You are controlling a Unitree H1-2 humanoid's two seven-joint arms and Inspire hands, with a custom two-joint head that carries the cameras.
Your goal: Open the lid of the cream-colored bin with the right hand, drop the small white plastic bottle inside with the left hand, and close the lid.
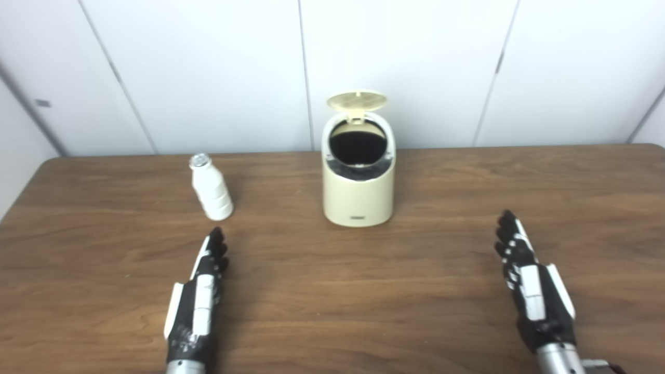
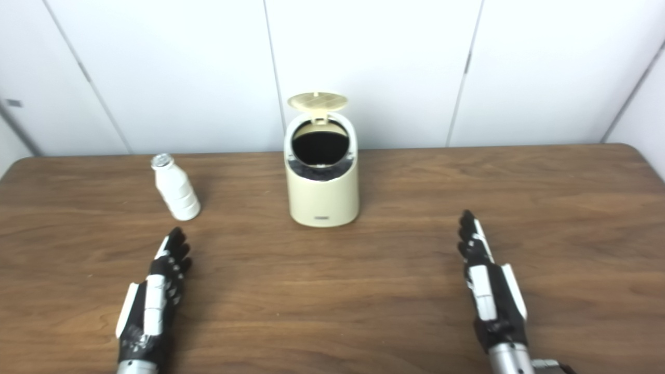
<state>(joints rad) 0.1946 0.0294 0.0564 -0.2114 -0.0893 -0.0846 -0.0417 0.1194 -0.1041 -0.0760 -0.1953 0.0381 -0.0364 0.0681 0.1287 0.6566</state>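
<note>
Toward the back middle of the brown wooden tabletop [image 1: 426, 270] sits the cream-colored bin [image 1: 358, 200], standing upright, and its lid [image 1: 357, 100] is already flipped up, hinged at the rear and tilted back toward the white wall panels [image 1: 208, 67] behind it. You can look straight into the round opening, which is just dark inside; can't make out anything in there.

Off to the left of the bin, clearly apart from it, is the small white plastic bottle [image 1: 211, 188]. It's standing on its base but looks like it leans a bit in these views, silvery cap on top. Nothing is touching it.

Left hand [image 1: 200, 291] is well above the tabletop on the near side, fingers stretched out straight and pointing at the bottle. The fingertips [image 1: 216, 236] end just short of the bottle's base, with a sliver of wood visible between them. It's got hold of nothing, basically a flat splayed palm turned on edge.

Right hand [image 1: 530, 278] is over on the other side, well apart from the bin, also extended with fingers straight and pointing away from the robot. Empty too. Neither hand is actually resting on the wood; both are held up well above it.
</note>
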